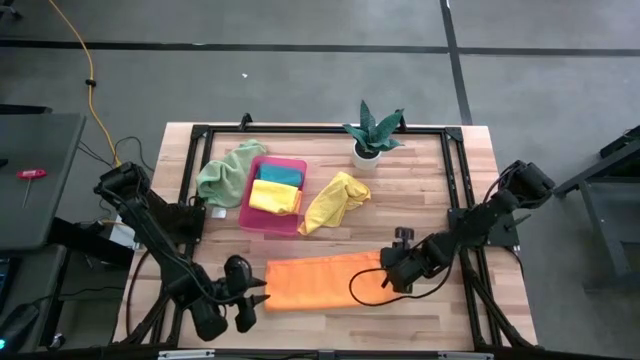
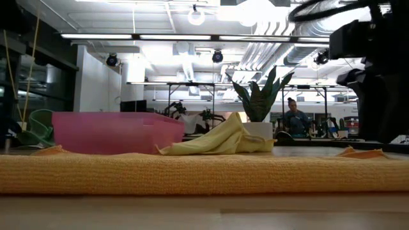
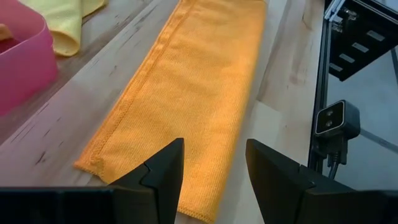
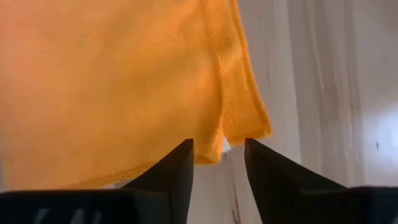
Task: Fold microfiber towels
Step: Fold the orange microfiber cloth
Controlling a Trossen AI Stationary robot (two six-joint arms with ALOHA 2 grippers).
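Note:
An orange towel (image 1: 325, 280) lies folded into a long strip along the table's near edge, flat on the wood (image 2: 204, 172). My left gripper (image 1: 255, 293) stands open just above its left end (image 3: 155, 155). My right gripper (image 4: 219, 155) is open over the strip's right end, a fingertip on either side of a corner (image 4: 249, 124). A yellow towel (image 1: 335, 200) lies crumpled right of the pink tray (image 1: 290, 222). A yellow towel (image 1: 275, 197) and a teal one (image 1: 281, 174) lie folded in the tray. A pale green towel (image 1: 228, 172) lies bunched against the tray's left side.
A potted plant (image 1: 372, 135) stands at the far middle of the table. A black frame (image 1: 455, 190) runs along the table's sides and far edge. Bare wood (image 1: 400, 220) lies between the strip and the plant.

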